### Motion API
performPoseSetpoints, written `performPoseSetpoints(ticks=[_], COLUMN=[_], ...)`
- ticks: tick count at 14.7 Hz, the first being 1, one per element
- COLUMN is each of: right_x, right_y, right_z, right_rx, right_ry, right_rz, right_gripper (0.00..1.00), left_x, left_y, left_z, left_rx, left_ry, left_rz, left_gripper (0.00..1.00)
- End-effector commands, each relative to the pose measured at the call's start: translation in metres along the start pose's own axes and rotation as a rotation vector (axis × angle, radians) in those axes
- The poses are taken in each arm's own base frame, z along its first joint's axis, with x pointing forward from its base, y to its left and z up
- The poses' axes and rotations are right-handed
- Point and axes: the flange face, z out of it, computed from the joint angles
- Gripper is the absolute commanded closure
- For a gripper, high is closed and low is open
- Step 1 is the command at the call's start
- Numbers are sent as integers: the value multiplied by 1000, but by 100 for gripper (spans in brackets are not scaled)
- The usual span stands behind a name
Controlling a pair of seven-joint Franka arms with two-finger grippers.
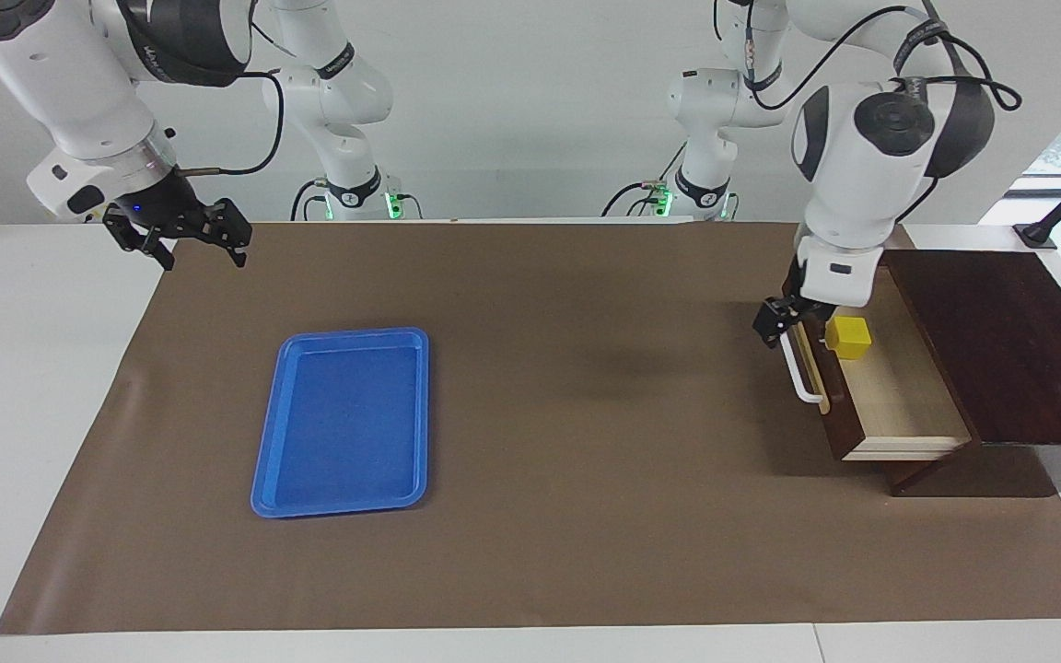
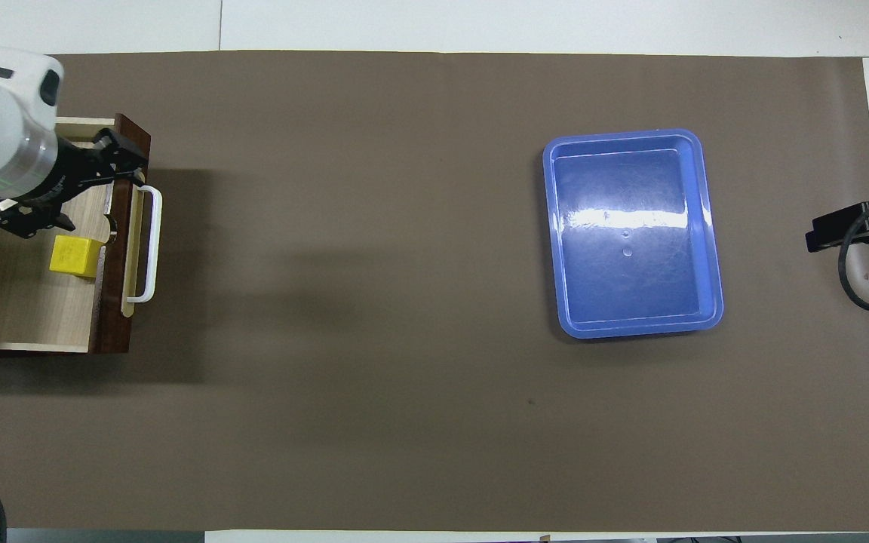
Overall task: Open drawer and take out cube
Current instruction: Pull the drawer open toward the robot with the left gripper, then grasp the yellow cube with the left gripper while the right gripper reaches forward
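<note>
Surface: a brown mat (image 1: 586, 516) is covering most of a white bench (image 1: 42, 387), with a plain pale wall rising past the robots' end.
Drawer: the drawer (image 1: 899, 405) of a dark wooden box (image 1: 1000, 341) is standing pulled out at the left arm's end of the bench, its white handle (image 2: 149, 245) facing the mat.
Cube: the yellow cube (image 2: 72, 255) is sitting on the drawer's pale floor, close to the front panel, touching no fingers.
Left gripper: the left gripper (image 2: 65, 188) is hanging high over the drawer's front part, well above the cube, its fingers (image 2: 121, 154) spread apart and holding nothing.
Right gripper: the right gripper (image 1: 185, 238) is waiting over the mat's edge at the right arm's end, fingers (image 1: 234, 241) apart and empty.
Tray: a blue tray (image 1: 346, 419) is lying flat toward the right arm's end.
Open room: bare mat is stretching between the tray and the drawer, the two well apart.
</note>
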Motion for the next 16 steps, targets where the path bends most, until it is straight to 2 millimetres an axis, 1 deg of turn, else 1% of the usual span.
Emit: performPoseSetpoints(ticks=[1, 2, 4, 5, 7, 8, 10, 11, 12, 13, 14, 15, 16], right_x=[-6, -6, -6, -6, -6, -6, -6, -6, -7, -9, -11, -13, -14], right_y=[2, 2, 2, 2, 1, 2, 2, 1, 0, -2, -3, -5, -9], right_z=[-1, -1, -1, 0, -1, 0, -1, 1, 3, 6, 11, 14, 22], right_rx=[-18, -18, -18, -18, -18, -18, -14, -11, -7, -7, -5, -2, 2], right_ry=[-4, -4, -4, -4, -4, -6, -3, -5, -9, -9, -18, -14, -20], right_rz=[-19, -21, -21, -21, -22, -19, -19, -19, -21, -23, -4, 49, 106], right_gripper=[0, 0, 0, 0, 0, 0, 0, 0, 0, 0, 0, 0, 0], left_x=[16, 22, 30, 31, 27, 23, 31, 30, 31, 29, 26, 25, 24], left_y=[-30, -42, -68, -75, -93, -96, -114, -123, -128, -127, -124, -120, -114], left_z=[1, 3, 19, 28, 52, 63, 74, 82, 86, 93, 95, 95, 96], left_rx=[3, 4, 8, -8, -27, -25, -12, 1, 2, 3, 4, -5, -15], left_ry=[-30, -28, -30, -16, 0, -2, -12, -22, -22, -26, -26, -20, -15], left_rz=[-267, -322, -425, -477, -533, -538, -645, -706, -733, -747, -775, -810, -829], left_gripper=[0, 0, 0, 0, 0, 0, 0, 0, 0, 0, 0, 0, 0])
